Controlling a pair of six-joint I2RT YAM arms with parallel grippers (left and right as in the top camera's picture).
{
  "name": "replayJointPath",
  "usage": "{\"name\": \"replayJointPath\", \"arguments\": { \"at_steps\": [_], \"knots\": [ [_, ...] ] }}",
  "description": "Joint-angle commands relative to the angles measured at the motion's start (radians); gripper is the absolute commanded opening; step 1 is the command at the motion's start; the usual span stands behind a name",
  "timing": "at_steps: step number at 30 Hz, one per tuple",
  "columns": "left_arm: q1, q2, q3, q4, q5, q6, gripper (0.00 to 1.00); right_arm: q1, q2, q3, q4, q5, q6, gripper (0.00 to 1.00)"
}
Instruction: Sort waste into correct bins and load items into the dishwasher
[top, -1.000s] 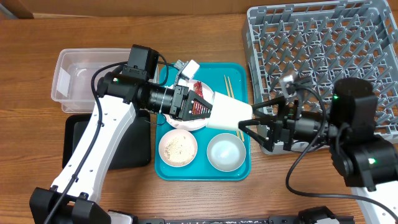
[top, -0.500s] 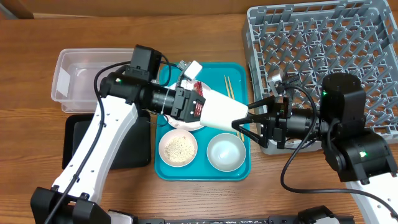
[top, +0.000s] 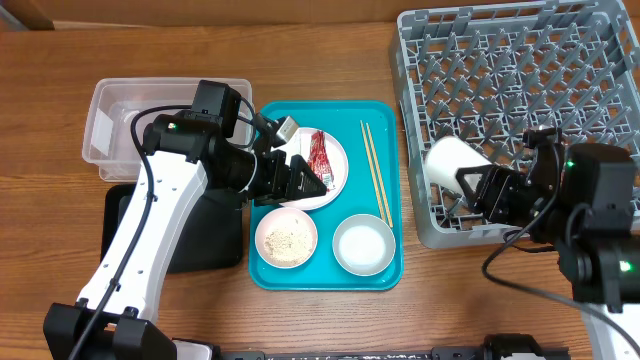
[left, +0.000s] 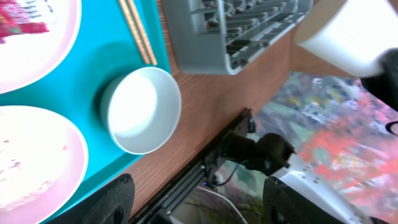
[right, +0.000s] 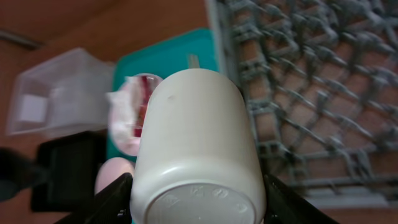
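Since a second ago the small white cup (top: 447, 160) has passed from the left pincer (top: 303, 181) to the right pincer (top: 470, 183), which has carried it off the teal tray (top: 324, 275) to the near-left corner of the grey dish rack (top: 520, 60). Right pincer pinches the cup at its base end; the cup's long axis runs straight out from the fingers, slanting down, far end toward the tray. Free pegs lie behind and beyond this pincer, so I judge the cup needs tipping mouth-down and carrying deeper in. Left pincer hangs spread and empty over the white plate (top: 338, 175), well apart from the cup
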Motion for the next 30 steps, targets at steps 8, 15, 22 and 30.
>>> {"name": "replayJointPath", "arguments": {
  "at_steps": [8, 15, 22, 30],
  "knots": [
    [-0.001, -0.008, 0.011, -0.011, -0.05, -0.003, 0.66, -0.005, 0.261, 0.025, -0.124, 0.233, 0.107, 0.41],
    [-0.001, -0.008, 0.011, -0.025, -0.051, -0.001, 0.64, -0.005, 0.315, 0.03, -0.091, 0.232, 0.107, 0.81],
    [-0.022, -0.008, 0.011, -0.046, -0.253, -0.023, 0.57, -0.005, 0.253, 0.144, -0.104, 0.075, 0.097, 0.88],
    [-0.271, -0.008, -0.117, 0.045, -0.803, -0.342, 0.59, -0.005, 0.1, 0.191, -0.006, -0.142, 0.065, 0.87]
  ]
}}
